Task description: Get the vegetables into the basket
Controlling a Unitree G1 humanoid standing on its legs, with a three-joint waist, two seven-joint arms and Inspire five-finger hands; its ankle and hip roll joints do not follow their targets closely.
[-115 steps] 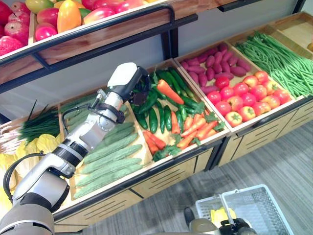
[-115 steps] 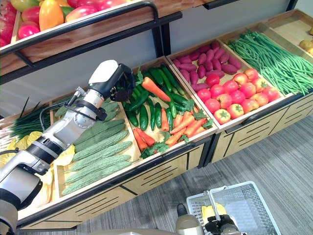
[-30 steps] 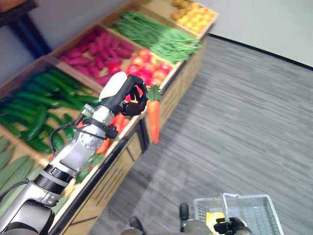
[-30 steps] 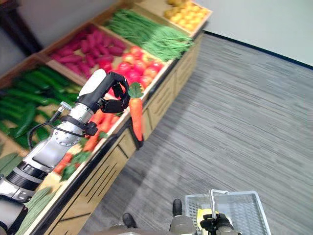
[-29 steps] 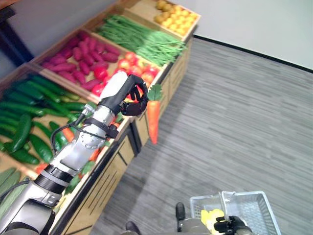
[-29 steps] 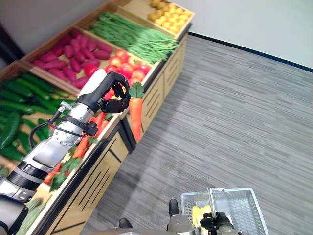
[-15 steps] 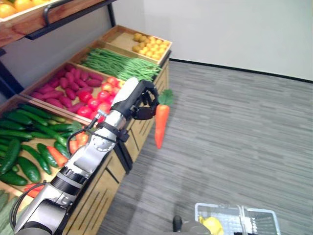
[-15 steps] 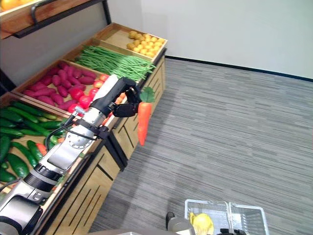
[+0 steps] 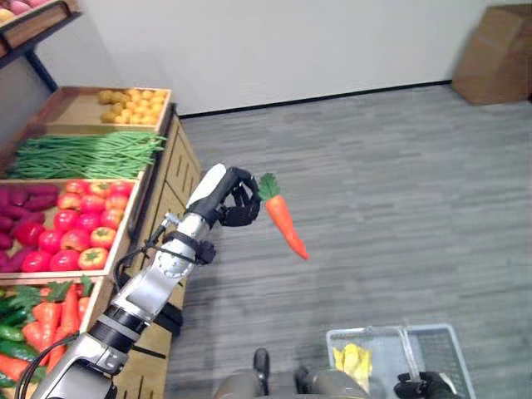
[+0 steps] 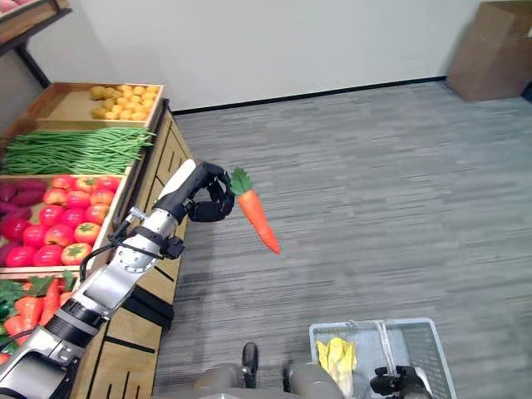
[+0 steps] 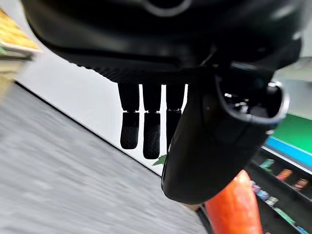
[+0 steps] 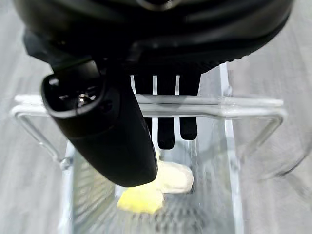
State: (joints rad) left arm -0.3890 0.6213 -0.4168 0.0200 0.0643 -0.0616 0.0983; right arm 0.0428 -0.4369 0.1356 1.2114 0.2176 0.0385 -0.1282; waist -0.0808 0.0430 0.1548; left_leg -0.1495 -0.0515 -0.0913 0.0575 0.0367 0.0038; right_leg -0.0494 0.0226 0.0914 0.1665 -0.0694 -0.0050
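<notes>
Hanging tip-down in the air over the grey floor (image 9: 416, 183), the carrot (image 9: 286, 221) is pinched at its leafy top by the curled fingers (image 11: 151, 134) of the left hand (image 9: 233, 198), well above and to the left of the basket (image 9: 445, 342). That wire basket sits low beside the floor, with a yellow vegetable (image 10: 336, 357) inside. Its handle (image 12: 195, 105) is gripped by the right hand (image 10: 397, 384), fingers wrapped round it. Left of the carrot stands the produce stand (image 9: 162, 179), holding tomatoes (image 9: 79, 233) and green beans (image 9: 83, 154).
</notes>
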